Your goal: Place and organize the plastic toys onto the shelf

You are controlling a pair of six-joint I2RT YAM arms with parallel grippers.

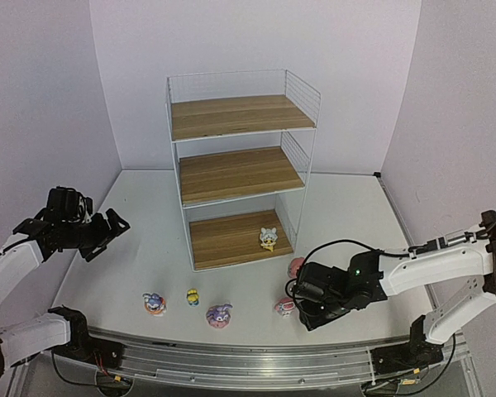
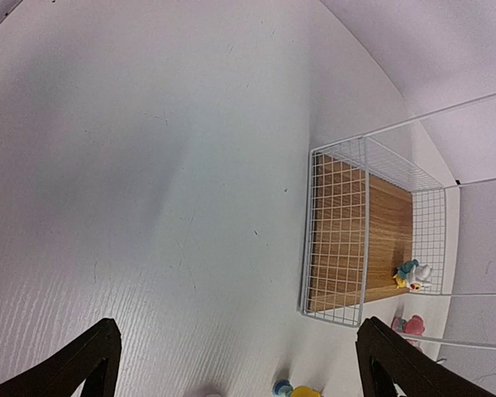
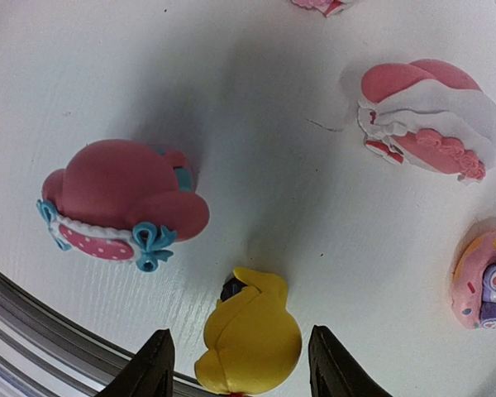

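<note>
the right gripper [image 3: 241, 351] sits low by the desk's [image 1: 149, 256] near edge, its jaws spread either side of a small yellow toy [image 3: 252, 339] with slim gaps showing. the toy's length seems to run along the fingers. the shelf [image 1: 240, 165] stands farther back, to its left. the left gripper [image 1: 107, 230], spread wide, hovers well apart.

The shelf [image 1: 231, 175] showed me brown boards with a satin wood-grain face, caged in thin white-coated wire mesh. I read the table [image 1: 149, 248] as matt white, faintly streaked close up. The yellow toy [image 3: 252, 343] had a smooth, softly shiny moulded-plastic skin; the pink toy with blue bows [image 3: 120, 190] looked the same, a little duller. The near-edge rail [image 1: 248, 360] was bare brushed metal. The right gripper [image 3: 240, 333] had matt black fingers [image 3: 153, 370].
</note>
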